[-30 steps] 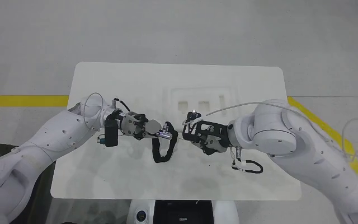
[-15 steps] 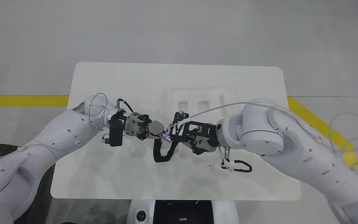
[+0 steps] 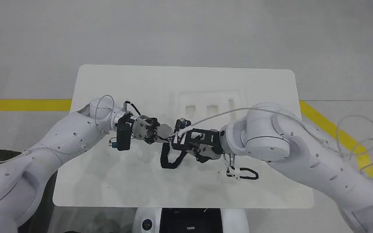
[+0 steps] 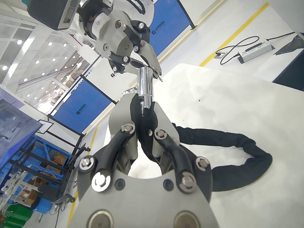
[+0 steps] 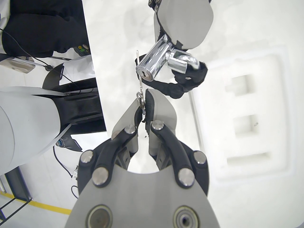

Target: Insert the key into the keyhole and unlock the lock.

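Observation:
The lock is a chrome cylinder (image 4: 145,84) (image 5: 152,64) (image 3: 169,139) on a black sleeved cable loop (image 3: 169,158) (image 4: 237,148). My left gripper (image 4: 142,115) (image 3: 158,134) (image 5: 182,24) is shut on the sleeved cable right at the cylinder and holds it above the table. The keyhole (image 5: 143,74) faces my right gripper (image 5: 142,104) (image 3: 178,140) (image 4: 152,68), which is shut on the key's head. The key blade (image 5: 140,84) runs past the side of the cylinder's face, beside the keyhole rather than in it.
The white table (image 3: 116,186) carries a white foam tray (image 3: 213,106) (image 5: 244,119) with rectangular recesses behind the grippers. A black cable loop (image 3: 242,173) hangs under the right arm. The table's near edge (image 5: 95,72) lies well clear of the right gripper.
My right gripper has moved left with the key until it meets the lock. My left gripper has shifted slightly right, still holding the lock.

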You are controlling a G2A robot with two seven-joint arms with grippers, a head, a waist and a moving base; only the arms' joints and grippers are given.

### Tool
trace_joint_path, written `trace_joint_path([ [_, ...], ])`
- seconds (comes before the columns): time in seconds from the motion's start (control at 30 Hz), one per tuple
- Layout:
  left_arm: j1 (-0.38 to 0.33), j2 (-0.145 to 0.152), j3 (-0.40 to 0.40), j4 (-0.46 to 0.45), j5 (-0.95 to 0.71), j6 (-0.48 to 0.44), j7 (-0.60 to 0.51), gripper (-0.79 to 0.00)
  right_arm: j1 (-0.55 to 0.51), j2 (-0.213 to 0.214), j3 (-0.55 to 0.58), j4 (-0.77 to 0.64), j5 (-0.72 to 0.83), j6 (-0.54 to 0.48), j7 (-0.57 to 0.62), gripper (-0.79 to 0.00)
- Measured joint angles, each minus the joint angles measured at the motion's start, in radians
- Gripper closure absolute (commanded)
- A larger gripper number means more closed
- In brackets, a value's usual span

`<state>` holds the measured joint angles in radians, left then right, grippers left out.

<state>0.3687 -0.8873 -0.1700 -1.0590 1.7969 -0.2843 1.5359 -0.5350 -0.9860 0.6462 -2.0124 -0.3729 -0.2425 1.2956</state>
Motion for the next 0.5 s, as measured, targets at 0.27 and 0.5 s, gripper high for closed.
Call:
trace_joint_path([
  [0.27,0.009,0.007,0.000,0.011,-0.031,0.000,0.000,0.000,-0.031,0.022,0.048,-0.053,-0.013,0.021,0.098,0.000],
  [0.5,0.014,0.016,0.000,0.012,-0.021,0.000,0.000,0.000,-0.040,0.034,0.086,-0.108,-0.064,0.064,0.150,0.000],
])
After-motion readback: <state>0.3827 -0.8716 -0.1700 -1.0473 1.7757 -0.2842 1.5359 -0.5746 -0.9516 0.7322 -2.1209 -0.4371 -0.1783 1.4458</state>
